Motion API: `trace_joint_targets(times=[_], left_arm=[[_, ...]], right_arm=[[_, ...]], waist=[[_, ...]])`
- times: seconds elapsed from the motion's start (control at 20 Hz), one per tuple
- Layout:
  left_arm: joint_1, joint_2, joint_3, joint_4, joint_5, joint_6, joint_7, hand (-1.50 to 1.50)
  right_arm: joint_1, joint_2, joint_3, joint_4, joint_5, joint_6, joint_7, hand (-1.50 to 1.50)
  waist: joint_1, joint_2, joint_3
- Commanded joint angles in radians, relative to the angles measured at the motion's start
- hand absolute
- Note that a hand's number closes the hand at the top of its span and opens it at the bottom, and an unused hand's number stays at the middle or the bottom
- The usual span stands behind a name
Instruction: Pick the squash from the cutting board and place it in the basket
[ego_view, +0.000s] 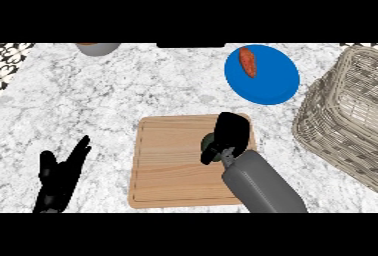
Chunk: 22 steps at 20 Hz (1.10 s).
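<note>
Far left, the left hand (57, 176) sits low near the view's lower-left corner on the speckled marble counter (88, 100) — fingers straight and spread, pointing up, nothing in it, touching nothing but possibly the countertop. Resting pose.

At the top edge, left of centre, a grey bowl-like vessel (97, 48) is cut off by the frame; contents cannot be told.

Centre: the wooden cutting board (173, 170) lies flat on the counter. The right forearm comes in from the lower edge and crosses the board's right side, with the right hand (227, 136) over the board's upper-right corner. Its fingers curl downward over a small dark-green shape, the squash (209, 140), which peeks out at the hand's left side between fingers and thumb. Most of the squash is hidden by the hand. The hand looks closed around it — whether the squash is lifted off the board or touching the wood cannot be told from this angle.

Right of the board, further back, a blue plate (267, 80) holds an orange-brown sweet potato (249, 62) near its upper-left part.

Far right, the wicker basket (347, 115) stands on the counter, partly cut off by the frame edge, well apart from the hand and the squash.
</note>
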Motion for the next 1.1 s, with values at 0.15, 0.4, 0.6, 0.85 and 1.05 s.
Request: trace_joint_targets(times=[0.15, 0.4, 0.6, 0.85, 1.05], left_arm=[[0.071, -0.026, -0.022, 0.025, -0.011, -0.005, -0.005, 0.00], [0.042, -0.015, 0.003, 0.046, 0.006, -0.008, 0.020, 0.00], [0.058, -0.020, 0.006, 0.054, -0.003, -0.005, -0.009, 0.00], [0.062, -0.025, 0.008, 0.025, 0.001, 0.002, 0.022, 0.00], [0.050, -0.072, -0.027, 0.044, -0.035, 0.035, 0.012, 0.00]], right_arm=[[-0.034, 0.020, -0.028, -0.088, 0.107, -0.138, 0.212, 1.50], [-0.113, 0.021, -0.196, -0.303, 0.127, -0.444, 0.133, 1.50], [-0.169, 0.021, -0.254, -0.393, 0.284, -0.456, 0.172, 1.50], [-0.223, -0.007, -0.370, -0.582, 0.368, -0.265, 0.260, 1.50], [-0.262, -0.054, -0.475, -0.632, 0.413, -0.159, 0.262, 1.50]], waist=[[0.004, 0.003, -0.011], [-0.030, -0.005, -0.009], [-0.025, -0.003, -0.012], [-0.031, -0.008, -0.012], [-0.032, -0.002, -0.012]])
